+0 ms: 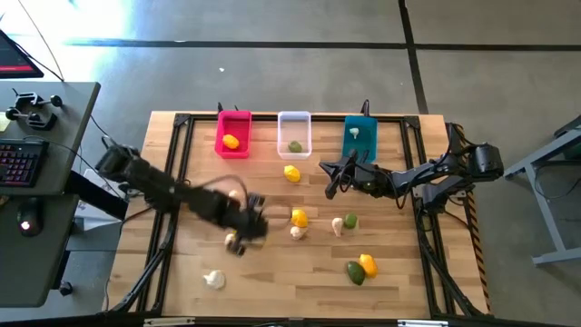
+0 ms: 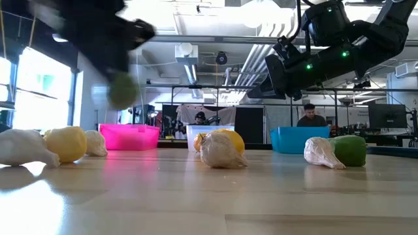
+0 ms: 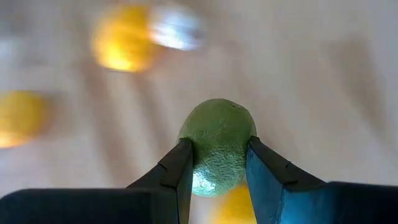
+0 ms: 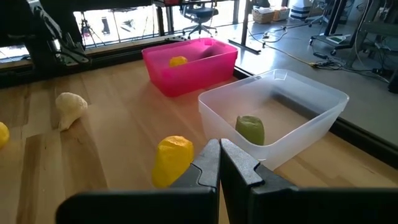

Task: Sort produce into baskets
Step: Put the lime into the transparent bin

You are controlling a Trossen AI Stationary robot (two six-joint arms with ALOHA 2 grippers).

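Tabletop: wooden, with produce scattered across it.
Left arm: reaches over the middle of the tabletop; its tool is clenched on a lime, held clear of the wood.
Right arm: waits near the bins; its tool is closed on nothing, fingers together.
Pink bin: holds one lemon.
White bin: holds one lime.
Teal bin: holds one garlic.
Loose produce: a lemon lies just in front of the white bin; a garlic lies apart near the front left.
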